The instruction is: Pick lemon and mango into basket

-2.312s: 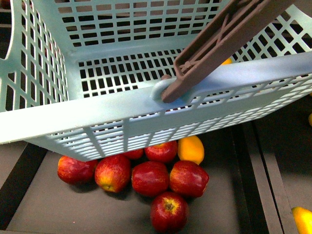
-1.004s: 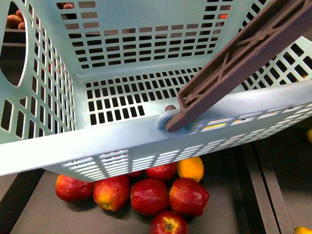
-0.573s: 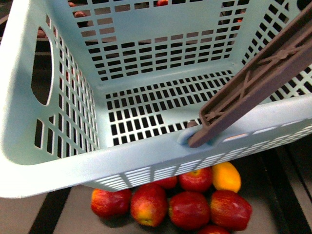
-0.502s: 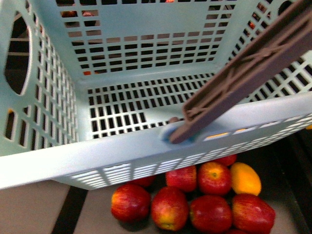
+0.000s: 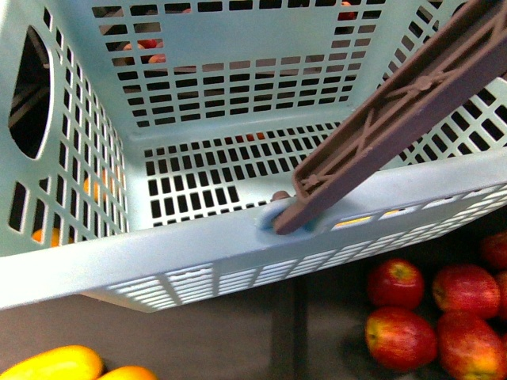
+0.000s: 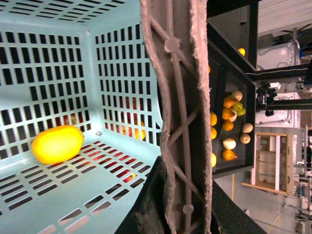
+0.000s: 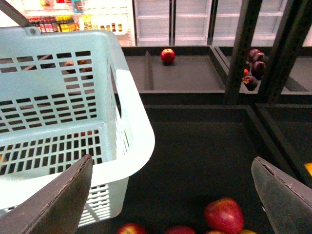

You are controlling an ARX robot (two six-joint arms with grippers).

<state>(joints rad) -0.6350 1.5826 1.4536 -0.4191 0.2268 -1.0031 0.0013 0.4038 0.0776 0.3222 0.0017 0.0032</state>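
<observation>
While over dark trays [image 5: 333, 317], basket [image 5: 198, 253] amid shelving [image 7: 153, 22].

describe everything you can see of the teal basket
The basket is light teal plastic with slotted walls and floor, an oval hand-hole in its side and a brownish-mauve swing handle raised on a pivot at the rim. It hangs above a dark fruit shelf, the left claw around its handle. One yellow oval fruit lies on its floor.

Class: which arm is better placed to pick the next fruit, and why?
Right. The right gripper hangs open and empty over the fruit bin, while the left gripper grips the handle of the basket, which carries one yellow fruit.
</observation>
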